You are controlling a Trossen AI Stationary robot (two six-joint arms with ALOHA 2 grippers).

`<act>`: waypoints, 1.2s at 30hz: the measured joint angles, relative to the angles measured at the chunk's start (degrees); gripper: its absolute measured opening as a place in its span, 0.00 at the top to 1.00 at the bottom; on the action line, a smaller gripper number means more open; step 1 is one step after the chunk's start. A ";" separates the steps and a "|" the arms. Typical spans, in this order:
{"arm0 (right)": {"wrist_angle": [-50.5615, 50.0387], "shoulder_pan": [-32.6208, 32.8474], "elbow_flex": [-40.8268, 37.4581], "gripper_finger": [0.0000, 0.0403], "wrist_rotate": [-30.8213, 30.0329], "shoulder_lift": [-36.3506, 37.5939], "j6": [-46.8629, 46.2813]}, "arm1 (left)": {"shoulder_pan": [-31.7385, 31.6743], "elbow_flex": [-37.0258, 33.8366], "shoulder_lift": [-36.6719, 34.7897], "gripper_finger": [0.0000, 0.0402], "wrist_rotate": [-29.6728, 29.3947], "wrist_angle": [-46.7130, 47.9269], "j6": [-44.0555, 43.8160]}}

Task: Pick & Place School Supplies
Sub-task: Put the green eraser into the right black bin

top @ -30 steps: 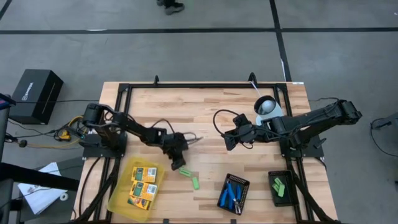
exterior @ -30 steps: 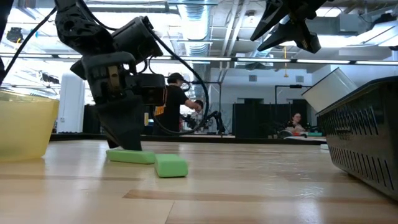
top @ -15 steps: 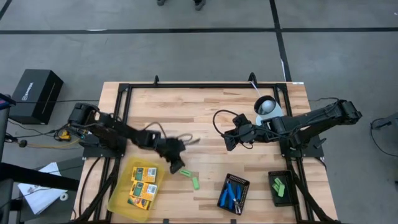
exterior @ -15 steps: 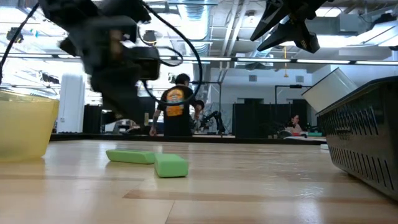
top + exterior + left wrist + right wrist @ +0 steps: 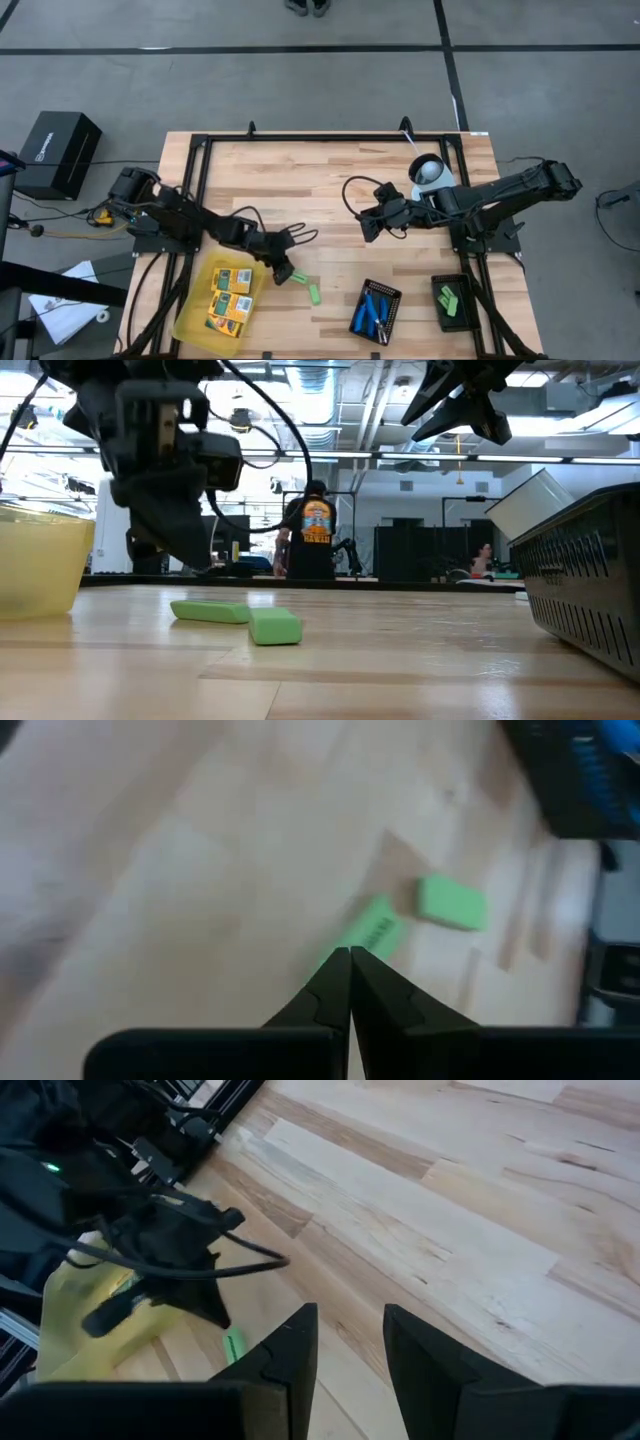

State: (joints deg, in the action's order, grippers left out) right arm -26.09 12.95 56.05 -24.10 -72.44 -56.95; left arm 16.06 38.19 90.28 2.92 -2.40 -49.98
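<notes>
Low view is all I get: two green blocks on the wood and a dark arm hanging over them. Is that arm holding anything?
Observer: No. The left wrist view shows the left gripper with its fingers shut on nothing, tips pointing at one green block.
Operator: What is inside the yellow tray?
Observer: From above, yellow-orange packs lie in the yellow tray.
Operator: Any more green blocks anywhere?
Observer: Yes, the high view shows more green blocks lying in a black tray on the right arm's side.
</notes>
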 joint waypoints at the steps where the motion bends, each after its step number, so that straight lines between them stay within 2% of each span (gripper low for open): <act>1: 0.19 0.00 0.00 0.73 0.00 0.00 0.00 | -0.24 0.03 0.22 1.00 -0.01 0.60 0.02; 10: 1.90 0.00 0.00 0.73 0.00 0.00 0.00 | -1.03 0.12 2.69 1.00 3.60 0.45 1.85; 19: 1.49 -0.86 0.00 0.73 0.02 0.00 0.15 | -4.73 4.21 2.35 1.00 5.17 0.47 11.51; 27: 1.51 -1.87 0.00 0.73 1.33 0.00 0.37 | -4.80 4.20 5.95 1.00 13.08 0.96 15.41; 36: 1.38 -2.34 0.00 0.73 1.77 0.00 0.54 | -4.41 4.33 8.87 1.00 15.30 0.50 16.90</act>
State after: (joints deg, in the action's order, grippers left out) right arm -24.71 10.61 56.05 -22.33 -72.44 -56.40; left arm 11.64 42.52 99.15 18.21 -1.90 -33.08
